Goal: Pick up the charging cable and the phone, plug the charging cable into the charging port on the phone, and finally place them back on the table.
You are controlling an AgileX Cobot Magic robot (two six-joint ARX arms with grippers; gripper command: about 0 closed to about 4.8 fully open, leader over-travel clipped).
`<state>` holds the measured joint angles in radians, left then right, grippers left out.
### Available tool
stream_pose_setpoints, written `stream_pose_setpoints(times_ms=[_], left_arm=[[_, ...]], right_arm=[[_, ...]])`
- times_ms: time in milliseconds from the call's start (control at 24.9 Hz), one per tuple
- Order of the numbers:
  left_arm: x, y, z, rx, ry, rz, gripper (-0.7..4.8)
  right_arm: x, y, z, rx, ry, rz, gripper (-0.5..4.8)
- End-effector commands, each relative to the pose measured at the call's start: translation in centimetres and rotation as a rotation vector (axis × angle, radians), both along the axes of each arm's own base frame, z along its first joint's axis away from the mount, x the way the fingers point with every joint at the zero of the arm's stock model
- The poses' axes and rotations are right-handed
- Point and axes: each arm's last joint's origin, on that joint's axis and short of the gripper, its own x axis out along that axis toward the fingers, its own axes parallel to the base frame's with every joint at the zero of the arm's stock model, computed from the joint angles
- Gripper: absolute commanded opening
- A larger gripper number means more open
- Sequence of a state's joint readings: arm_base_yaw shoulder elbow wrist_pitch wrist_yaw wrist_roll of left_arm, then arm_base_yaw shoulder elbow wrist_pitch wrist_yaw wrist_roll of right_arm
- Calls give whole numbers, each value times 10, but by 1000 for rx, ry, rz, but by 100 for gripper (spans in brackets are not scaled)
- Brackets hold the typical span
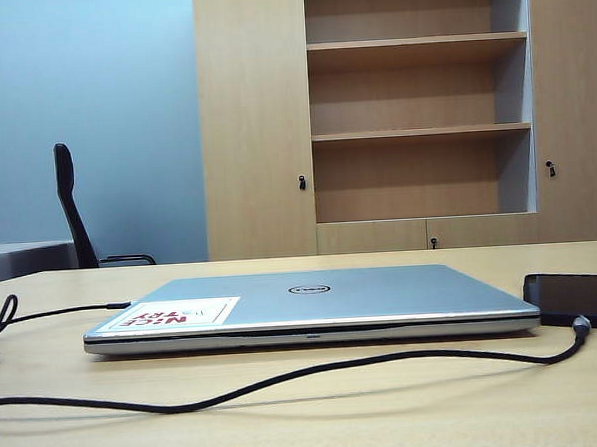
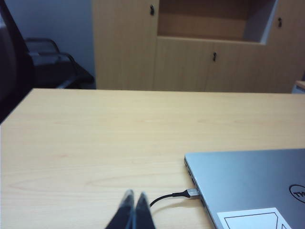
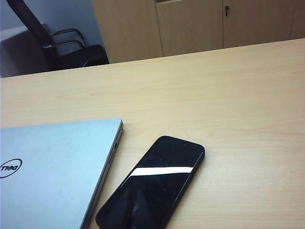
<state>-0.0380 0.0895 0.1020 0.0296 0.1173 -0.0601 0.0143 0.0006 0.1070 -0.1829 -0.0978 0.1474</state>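
Observation:
The phone (image 1: 575, 297) lies flat on the table (image 1: 409, 418) just right of the closed laptop; the right wrist view shows the phone (image 3: 152, 181) screen up. The charging cable (image 1: 286, 372) snakes along the table's front. Its silver-tipped plug (image 1: 581, 323) meets the phone's near short edge, and I cannot tell whether it sits in the charging port. Its other end (image 2: 190, 192) is plugged into the laptop's side. My left gripper (image 2: 135, 195) hangs shut and empty over bare table beside that end. My right gripper shows dark at the bottom of the right wrist view.
A closed silver Dell laptop (image 1: 308, 305) with a red-lettered sticker fills the table's middle. A black chair (image 1: 72, 205) and a grey desk stand at the back left. A wooden shelf cabinet (image 1: 413, 107) stands behind the table.

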Motion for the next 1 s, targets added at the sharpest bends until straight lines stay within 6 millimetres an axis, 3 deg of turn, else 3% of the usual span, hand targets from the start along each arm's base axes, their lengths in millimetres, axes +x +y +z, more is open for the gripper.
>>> stream_pose_setpoints(times_ms=[40,201,1003], left_arm=[[-1,0,-6,3,-24,-3,-6],[0,0,-25,4,-11,-3,-6],[0,0,-25,78,-22,-1,-6]], right_arm=[[-1,0,4,-1,-25,1,13],[-1,0,2,-2,-9,1,13],[-1,0,2,-2,-1,1,13]])
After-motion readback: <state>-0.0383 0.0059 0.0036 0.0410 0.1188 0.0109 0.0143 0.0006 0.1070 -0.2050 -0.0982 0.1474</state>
